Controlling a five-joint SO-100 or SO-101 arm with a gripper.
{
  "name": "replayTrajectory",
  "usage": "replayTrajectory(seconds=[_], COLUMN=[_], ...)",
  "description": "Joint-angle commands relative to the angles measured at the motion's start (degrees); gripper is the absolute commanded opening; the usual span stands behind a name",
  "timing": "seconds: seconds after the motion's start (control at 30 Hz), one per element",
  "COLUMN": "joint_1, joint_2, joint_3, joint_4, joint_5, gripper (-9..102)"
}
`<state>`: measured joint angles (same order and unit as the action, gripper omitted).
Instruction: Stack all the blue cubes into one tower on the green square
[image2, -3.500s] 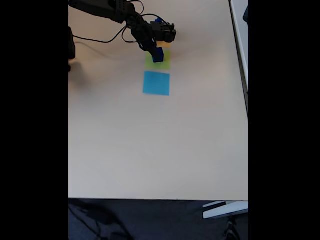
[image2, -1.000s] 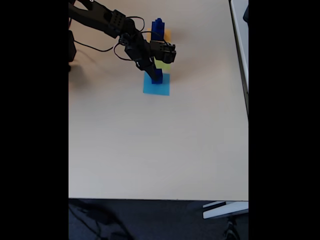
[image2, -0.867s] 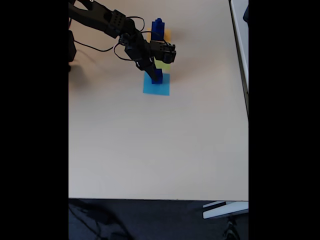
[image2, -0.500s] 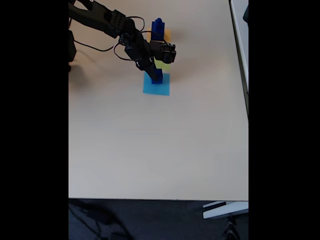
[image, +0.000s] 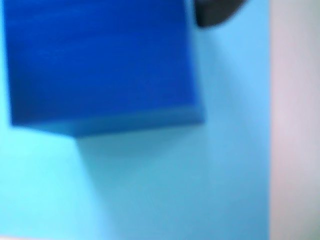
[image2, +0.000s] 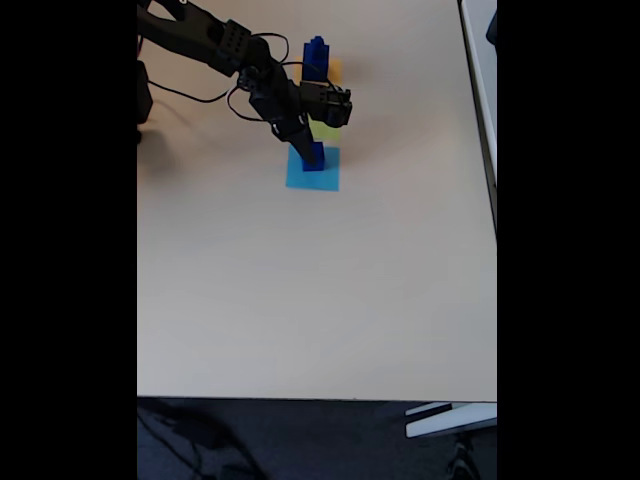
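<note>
Blue cube (image2: 314, 155) sits on the light-blue square (image2: 312, 172) toward the bench's (image2: 300, 300) far edge; hand (image2: 305, 150) around it, grip unclear; green square (image2: 326, 130) just beyond.

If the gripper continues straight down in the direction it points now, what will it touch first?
Most likely the light-blue square. The gripper points down with a blue cube at its tip, directly above that sheet in the wrist view. Whether the cube already touches it is unclear.

Matt, smooth blue cube (image: 100, 60) on flat, paper-like light-blue square (image: 200, 190)
</note>
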<state>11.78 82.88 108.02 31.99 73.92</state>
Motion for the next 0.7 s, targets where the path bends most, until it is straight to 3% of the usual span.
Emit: replayTrajectory(seconds=[0.0, 0.13, 0.37, 0.67], joint_1=[-0.26, -1.67, -4.13, -10.55], joint_2=[3.87, 4.57, 4.75, 0.0], joint_3=[-0.7, -2.37, -10.37, -36.04], joint_4=[-1.23, -0.88, 1.32, 13.27], joint_5=[0.09, 0.26, -1.05, -4.31], gripper=[25, 33, 37, 38])
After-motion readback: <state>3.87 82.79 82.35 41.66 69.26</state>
